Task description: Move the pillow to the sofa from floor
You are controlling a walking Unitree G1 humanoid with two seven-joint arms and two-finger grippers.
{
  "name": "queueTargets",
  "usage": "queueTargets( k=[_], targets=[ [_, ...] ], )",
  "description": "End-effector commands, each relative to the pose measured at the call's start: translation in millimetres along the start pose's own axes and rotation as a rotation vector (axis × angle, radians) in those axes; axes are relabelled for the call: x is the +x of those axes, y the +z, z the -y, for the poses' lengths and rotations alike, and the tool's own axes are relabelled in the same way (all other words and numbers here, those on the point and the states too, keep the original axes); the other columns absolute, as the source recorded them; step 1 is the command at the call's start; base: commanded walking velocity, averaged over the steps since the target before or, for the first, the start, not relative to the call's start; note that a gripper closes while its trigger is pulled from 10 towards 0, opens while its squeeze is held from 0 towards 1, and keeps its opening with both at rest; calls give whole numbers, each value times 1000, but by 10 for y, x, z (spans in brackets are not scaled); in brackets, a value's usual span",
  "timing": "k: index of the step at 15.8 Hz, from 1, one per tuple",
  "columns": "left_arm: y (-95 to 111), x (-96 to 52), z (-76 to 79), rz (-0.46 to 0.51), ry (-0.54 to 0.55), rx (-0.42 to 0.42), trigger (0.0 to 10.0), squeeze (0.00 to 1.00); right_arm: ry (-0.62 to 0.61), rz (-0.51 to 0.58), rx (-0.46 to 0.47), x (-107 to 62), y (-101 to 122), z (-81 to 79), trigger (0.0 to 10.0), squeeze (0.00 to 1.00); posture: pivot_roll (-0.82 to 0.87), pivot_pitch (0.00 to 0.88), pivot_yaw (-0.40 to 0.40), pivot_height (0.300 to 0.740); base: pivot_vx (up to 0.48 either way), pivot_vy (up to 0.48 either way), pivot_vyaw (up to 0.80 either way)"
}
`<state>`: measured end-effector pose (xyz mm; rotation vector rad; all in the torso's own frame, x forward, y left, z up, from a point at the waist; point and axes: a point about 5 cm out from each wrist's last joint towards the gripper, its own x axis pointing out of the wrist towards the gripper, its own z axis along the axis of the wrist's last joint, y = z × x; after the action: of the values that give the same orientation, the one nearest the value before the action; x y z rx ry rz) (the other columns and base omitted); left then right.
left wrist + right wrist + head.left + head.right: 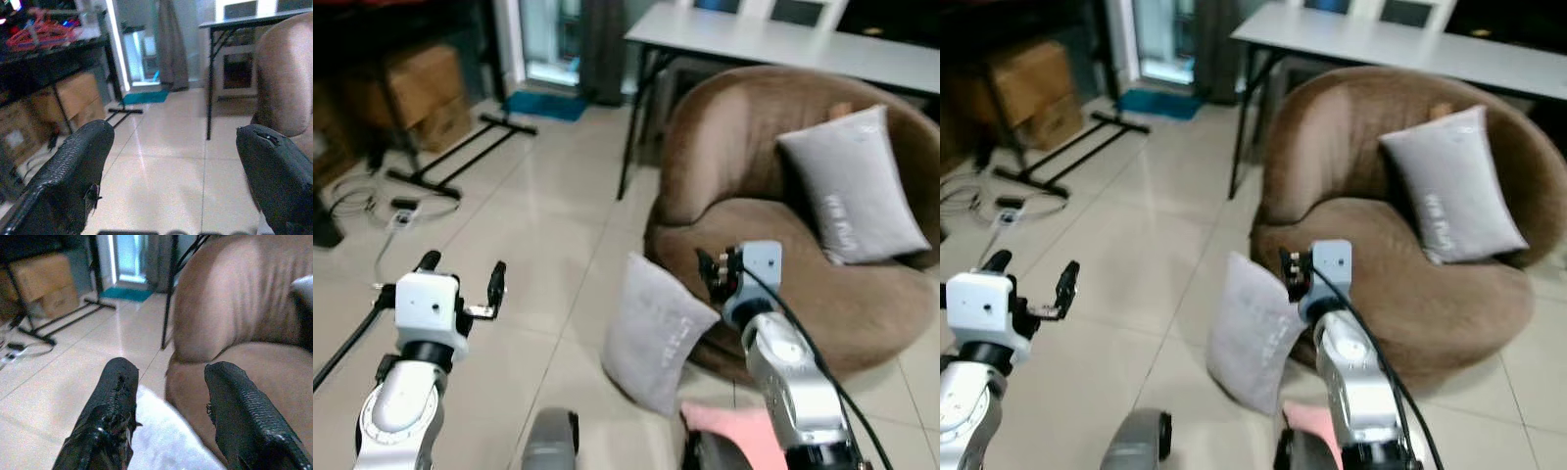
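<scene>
A grey pillow (656,333) stands on its edge on the tiled floor, leaning against the front of a round brown sofa chair (724,137). A second grey pillow (857,186) rests upright against the sofa's back. My right gripper (717,266) is open, held just above the floor pillow's top corner at the sofa's front rim. In the right wrist view the pillow (166,435) lies below and between the open fingers (115,396). My left gripper (463,269) is open over bare floor, well to the left of the pillow, holding nothing.
A white table (783,44) with black legs stands behind the sofa. Cardboard boxes (421,88), a black floor stand (460,157) and loose cables (372,206) lie at the far left. A teal mat (546,103) sits by the doorway. Open tiles stretch left of the pillow.
</scene>
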<state>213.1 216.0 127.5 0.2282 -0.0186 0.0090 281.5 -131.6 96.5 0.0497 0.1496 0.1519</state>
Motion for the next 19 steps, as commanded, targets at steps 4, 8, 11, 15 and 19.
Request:
queueTargets(
  k=[4, 8, 11, 15, 19],
  targets=[
    [28, 30, 55, 19, -34, -10, 10000, 0, -35, 13, -15, 3, 27, 102, 10000, 0, 63, 0, -34, 651, 368, 0, 0],
    [23, 43, 59, 19, -47, -10, 10000, 0, -39, 19, -15, 7, 32, 104, 10000, 0, 58, 0, -29, 651, 368, 0, 0],
    [18, 46, 63, 17, -50, -10, 10000, 0, -40, 23, -17, 12, 34, 110, 10000, 0, 60, 0, -29, 651, 368, 0, 0],
    [8, 48, 63, 15, -52, -10, 10000, 0, -38, 28, -22, 18, 41, 108, 10000, 0, 60, 0, -30, 651, 368, 0, 0],
    [1, 48, 66, 13, -55, -9, 10000, 0, -36, 33, -24, 23, 46, 107, 10000, 0, 58, 0, -29, 651, 368, 0, 0]
  ],
)
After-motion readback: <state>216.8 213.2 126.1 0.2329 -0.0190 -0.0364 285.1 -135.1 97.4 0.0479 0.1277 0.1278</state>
